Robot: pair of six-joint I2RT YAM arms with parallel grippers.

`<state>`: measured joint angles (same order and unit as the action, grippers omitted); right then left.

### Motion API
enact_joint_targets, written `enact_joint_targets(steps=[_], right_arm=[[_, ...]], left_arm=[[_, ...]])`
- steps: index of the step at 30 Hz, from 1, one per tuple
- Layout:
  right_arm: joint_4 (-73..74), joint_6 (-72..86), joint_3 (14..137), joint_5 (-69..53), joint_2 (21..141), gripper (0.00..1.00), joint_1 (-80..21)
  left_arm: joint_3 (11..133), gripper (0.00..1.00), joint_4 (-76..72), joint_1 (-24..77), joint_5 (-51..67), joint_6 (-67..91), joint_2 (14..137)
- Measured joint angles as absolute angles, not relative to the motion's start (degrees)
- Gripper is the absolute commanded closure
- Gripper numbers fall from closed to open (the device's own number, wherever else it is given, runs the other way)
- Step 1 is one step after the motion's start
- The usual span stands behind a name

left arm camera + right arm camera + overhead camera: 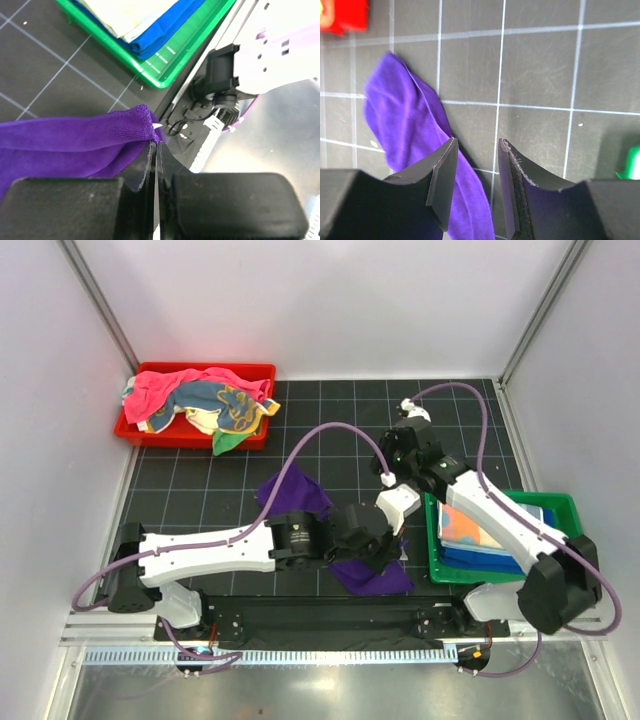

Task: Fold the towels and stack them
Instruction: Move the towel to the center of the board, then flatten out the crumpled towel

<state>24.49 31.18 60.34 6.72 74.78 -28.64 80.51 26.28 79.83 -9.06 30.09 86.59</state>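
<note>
At left gripper [154,145]: pressed together, apparently nipping a corner of purple towel [75,137]; trailing from there leftward over black mat [60,80]; at right gripper [475,145]: parted, poised over towel's far end; from above, hidden mid-length beneath left arm [230,545].

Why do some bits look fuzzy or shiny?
Left wrist view: the purple towel is sharp, the left gripper up close is blurry. Right wrist view: the red tray in the corner is smeared. Top view: the metal strip gleams.
</note>
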Motion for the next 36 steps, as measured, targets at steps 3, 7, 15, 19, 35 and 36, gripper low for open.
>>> enact_joint_targets(steps=[3,7,15,19,35,36], right_arm=[[24.2,29.7,62.1,2.7,81.6,0.57,-28.6],[24.1,27.4,68.3,-2.1,93.2,0.59,-28.7],[24.2,23.4,81.2,-7.1,109.6,0.60,-31.2],[25.3,22.2,87.1,-7.4,115.5,0.60,-34.0],[30.3,21.2,96.4,0.3,125.9,0.96,-39.0],[30.4,21.5,96.4,1.8,125.8,0.96,-38.9]], left_arm=[[78.1,0.70,26.0,79.7,-10.5,29.7,84.8],[77.1,0.45,26.0,78.9,-13.2,31.1,84.0],[71.6,0.46,30.9,67.2,-21.5,42.1,78.3],[66.3,0.46,34.1,56.7,-25.3,48.9,72.0],[51.7,0.46,35.7,37.6,-20.7,55.7,61.6],[51.5,0.46,35.4,37.5,-20.2,55.7,61.9]])
